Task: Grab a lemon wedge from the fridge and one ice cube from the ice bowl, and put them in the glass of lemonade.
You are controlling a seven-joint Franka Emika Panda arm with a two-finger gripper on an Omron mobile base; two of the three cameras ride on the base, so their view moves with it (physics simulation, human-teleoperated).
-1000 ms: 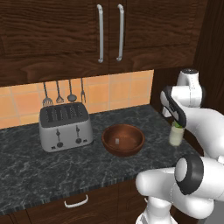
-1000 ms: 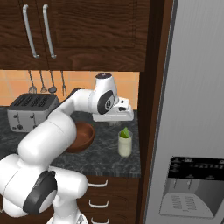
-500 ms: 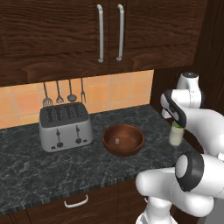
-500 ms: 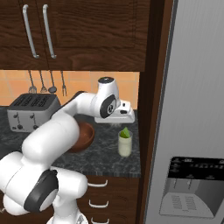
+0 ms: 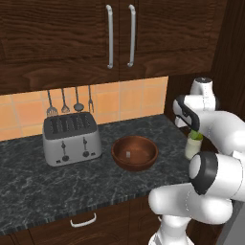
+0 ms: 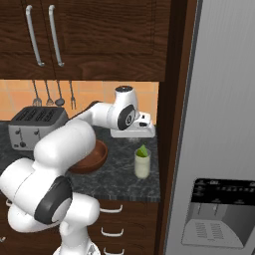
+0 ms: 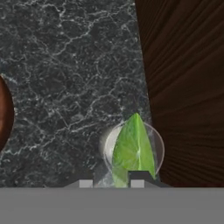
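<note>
Lemon wedge (image 7: 132, 148) sits in the lemonade glass (image 6: 142, 163) at the bench's right end, by the fridge (image 6: 219, 124). End effector (image 7: 112, 181) open, empty, above the glass. Left: an ice cube (image 5: 128, 154), in the bowl (image 5: 134, 153).

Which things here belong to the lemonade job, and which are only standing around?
Job: lemon wedge in the glass of lemonade; ice bowl holding one ice cube; fridge; gripper.
Not job: toaster, hanging utensils, upper cabinets.
</note>
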